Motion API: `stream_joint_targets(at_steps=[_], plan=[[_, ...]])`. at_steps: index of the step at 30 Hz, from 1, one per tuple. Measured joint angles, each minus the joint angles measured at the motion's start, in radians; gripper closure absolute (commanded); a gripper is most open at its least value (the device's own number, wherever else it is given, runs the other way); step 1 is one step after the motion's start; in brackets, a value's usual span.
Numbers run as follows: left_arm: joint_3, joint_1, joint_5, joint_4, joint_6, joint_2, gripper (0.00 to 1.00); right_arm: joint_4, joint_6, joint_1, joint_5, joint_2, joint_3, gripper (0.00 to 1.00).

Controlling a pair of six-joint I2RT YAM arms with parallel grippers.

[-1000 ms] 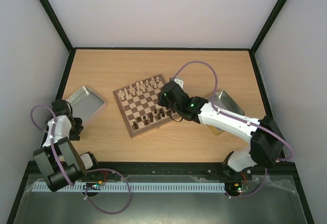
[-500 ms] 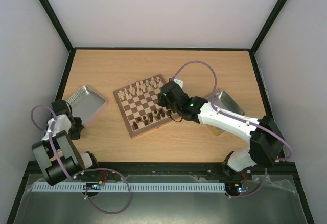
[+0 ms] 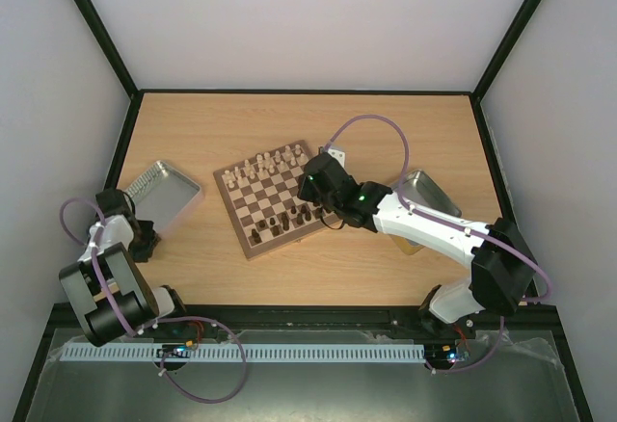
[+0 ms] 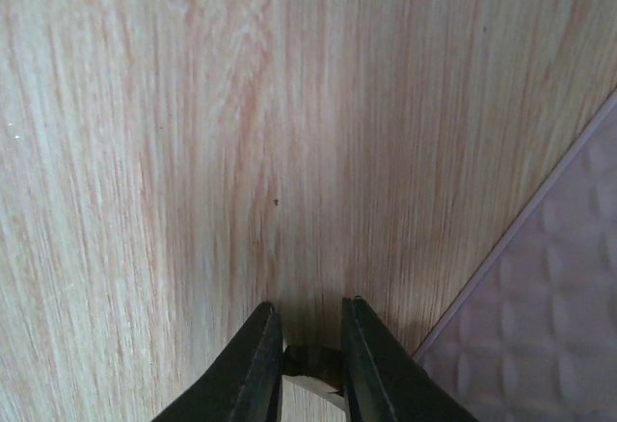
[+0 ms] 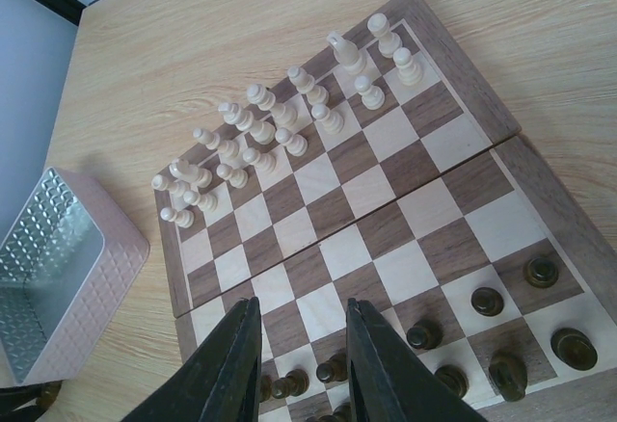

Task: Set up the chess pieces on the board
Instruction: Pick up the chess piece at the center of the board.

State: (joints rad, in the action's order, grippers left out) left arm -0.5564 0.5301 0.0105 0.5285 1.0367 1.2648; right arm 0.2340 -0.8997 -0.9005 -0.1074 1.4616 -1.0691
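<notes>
Where the tabletop point(image 3: 318, 123) nears its left edge, the left pincer point(image 4: 308, 308) hangs low beside a silver tray point(image 3: 166, 187). Its fingers are narrowly parted, with a dark chess piece between the tips. The board point(image 3: 273, 200) lies mid-tabletop, skewed. Its far rows carry the cream chess pieces point(image 5: 285, 112); the dark pieces point(image 5: 487, 301) stand along the near rows. The right pincer point(image 5: 301, 311) hovers over the board's right side, partly open and holding nothing. A second tray point(image 3: 426, 189) lies further right, partly under that arm.

The board point(image 3: 271, 199) is laid on the wooden table point(image 3: 289, 123), flanked by a left tray point(image 3: 159, 191) and a right tray point(image 3: 431, 191).
</notes>
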Motion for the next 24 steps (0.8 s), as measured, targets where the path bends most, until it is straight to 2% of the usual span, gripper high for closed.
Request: stream_joint_targets(at_steps=[12,18,24], plan=[[0.067,-0.013,0.066,-0.033,-0.041,-0.084,0.83,-0.035,0.032,0.000,0.001,-0.001,0.006,0.76],[0.093,-0.103,0.093,-0.032,-0.003,-0.122,0.84,-0.083,0.055,0.000,0.009,-0.004,0.055,0.75],[0.094,-0.247,0.106,-0.035,0.064,-0.122,0.83,-0.124,0.077,0.000,0.016,-0.030,0.117,0.75]])
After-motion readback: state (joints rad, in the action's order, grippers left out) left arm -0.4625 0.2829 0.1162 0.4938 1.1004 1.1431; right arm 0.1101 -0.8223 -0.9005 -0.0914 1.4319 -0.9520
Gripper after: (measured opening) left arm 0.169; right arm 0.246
